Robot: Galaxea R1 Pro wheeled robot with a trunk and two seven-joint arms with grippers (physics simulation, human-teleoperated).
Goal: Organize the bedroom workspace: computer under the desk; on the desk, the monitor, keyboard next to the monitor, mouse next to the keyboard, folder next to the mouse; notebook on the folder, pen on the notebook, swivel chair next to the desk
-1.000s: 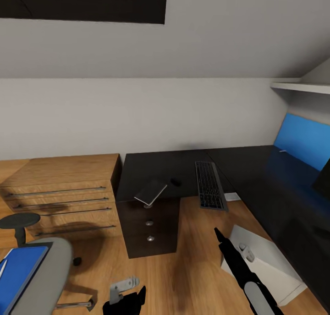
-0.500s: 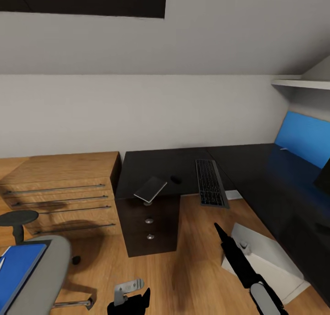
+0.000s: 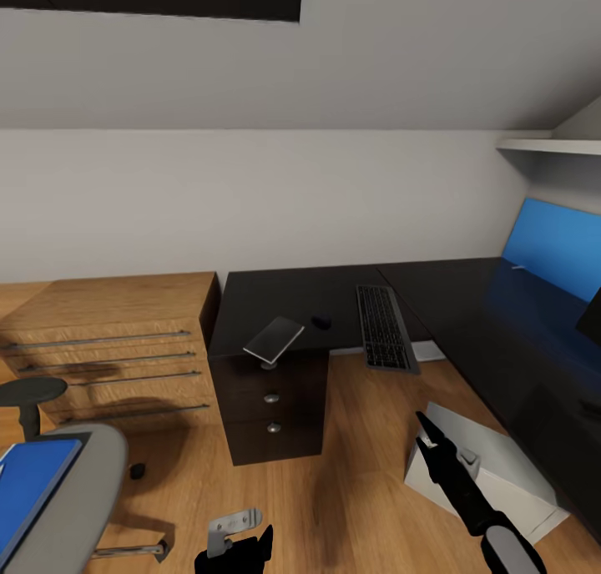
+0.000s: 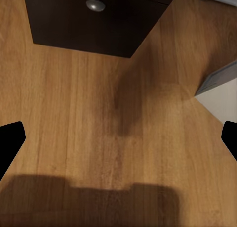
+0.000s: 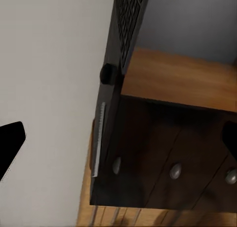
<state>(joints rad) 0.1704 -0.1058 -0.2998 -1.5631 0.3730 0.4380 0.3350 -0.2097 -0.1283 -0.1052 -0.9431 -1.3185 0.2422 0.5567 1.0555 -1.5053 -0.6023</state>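
The black L-shaped desk (image 3: 275, 294) holds the keyboard (image 3: 384, 328), the small black mouse (image 3: 320, 321) to its left, and the dark grey notebook (image 3: 274, 339), which overhangs the front edge above the drawer unit (image 3: 271, 411). The monitor's black edge (image 3: 589, 324) shows at far right. The grey computer (image 3: 492, 474) lies on the floor by the desk. The blue folder (image 3: 29, 495) lies on the swivel chair (image 3: 83, 499) at bottom left. My left gripper (image 3: 238, 551) (image 4: 118, 138) is open over bare floor. My right gripper (image 3: 426, 430) (image 5: 118, 143) is open, facing the drawer unit (image 5: 173, 153), mouse (image 5: 108, 74) and keyboard (image 5: 131, 9).
A low wooden dresser (image 3: 108, 349) stands left of the desk. A blue panel (image 3: 555, 244) leans at the wall behind the desk's right wing, under a white shelf (image 3: 551, 147). Open wood floor (image 3: 351, 474) lies between chair, drawer unit and computer.
The camera has tilted slightly, shifting the whole picture. My right gripper has moved to the right, toward the computer. Left gripper and the desk items are unchanged.
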